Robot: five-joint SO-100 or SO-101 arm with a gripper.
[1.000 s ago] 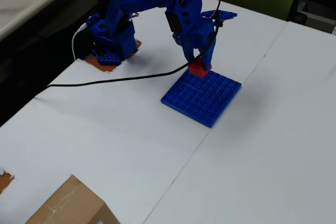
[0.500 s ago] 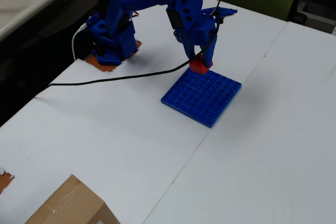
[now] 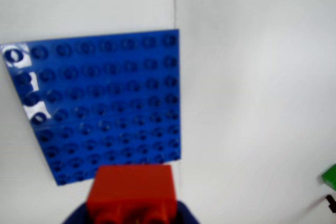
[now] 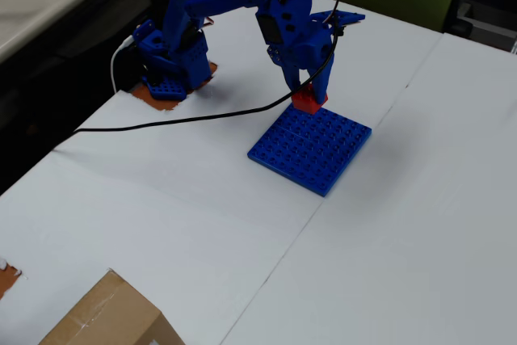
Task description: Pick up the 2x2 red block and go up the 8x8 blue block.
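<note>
The small red block (image 3: pixel 131 192) sits between my blue gripper's jaws at the bottom of the wrist view. In the overhead view the red block (image 4: pixel 307 101) is held in my gripper (image 4: pixel 308 96) just above the far edge of the blue baseplate (image 4: pixel 311 148). The blue studded baseplate (image 3: pixel 105 103) lies flat on the white table, filling the left half of the wrist view just beyond the block. The gripper is shut on the red block.
The arm's base (image 4: pixel 168 78) stands at the back left of the white table. A black cable (image 4: pixel 178 123) runs across the table left of the plate. A cardboard box (image 4: pixel 105 317) sits at the front left. A green object (image 3: pixel 329 177) shows at the right edge.
</note>
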